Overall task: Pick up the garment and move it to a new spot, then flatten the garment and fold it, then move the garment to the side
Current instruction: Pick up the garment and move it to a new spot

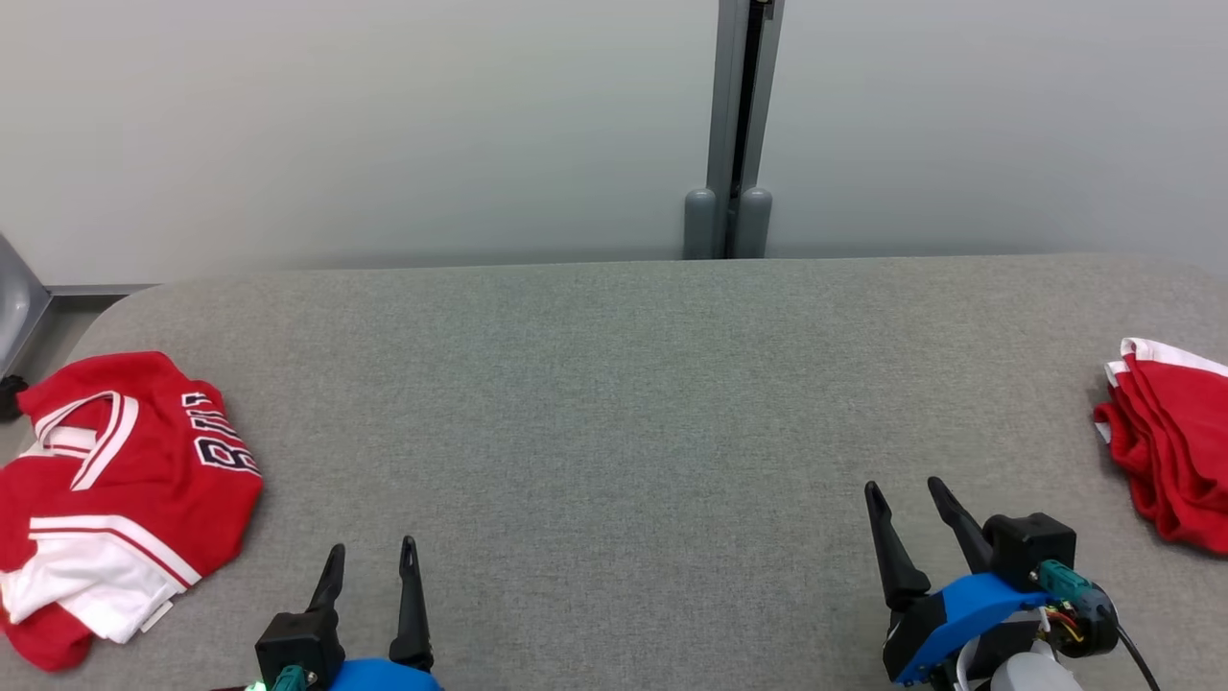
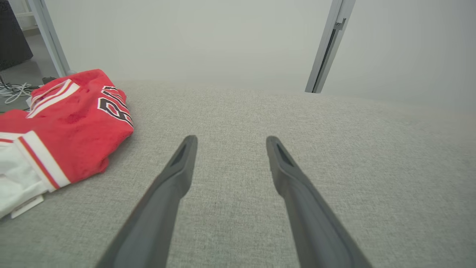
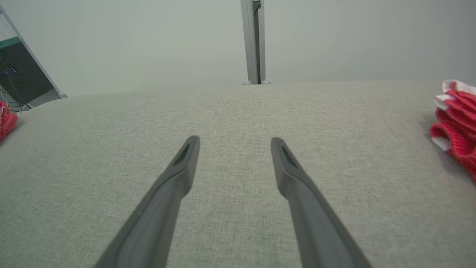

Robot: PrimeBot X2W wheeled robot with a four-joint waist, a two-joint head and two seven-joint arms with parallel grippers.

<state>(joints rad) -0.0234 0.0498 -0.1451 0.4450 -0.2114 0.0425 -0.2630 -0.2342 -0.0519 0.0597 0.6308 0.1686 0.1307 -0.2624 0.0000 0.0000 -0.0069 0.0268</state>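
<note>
garment: red jersey with white trim, lying rumpled at the left edge of the grey surface. a second red pile sits at the far right edge. left pincer and right pincer both hover released, holding nothing, neither touching cloth. plan, my judgement: swing the left arm over, pinch a thick fold near the collar, and lift it clear before carrying it to the middle.

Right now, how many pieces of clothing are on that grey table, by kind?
Lettered jersey: 1
Red bundle with white trim: 1
Total: 2
</note>
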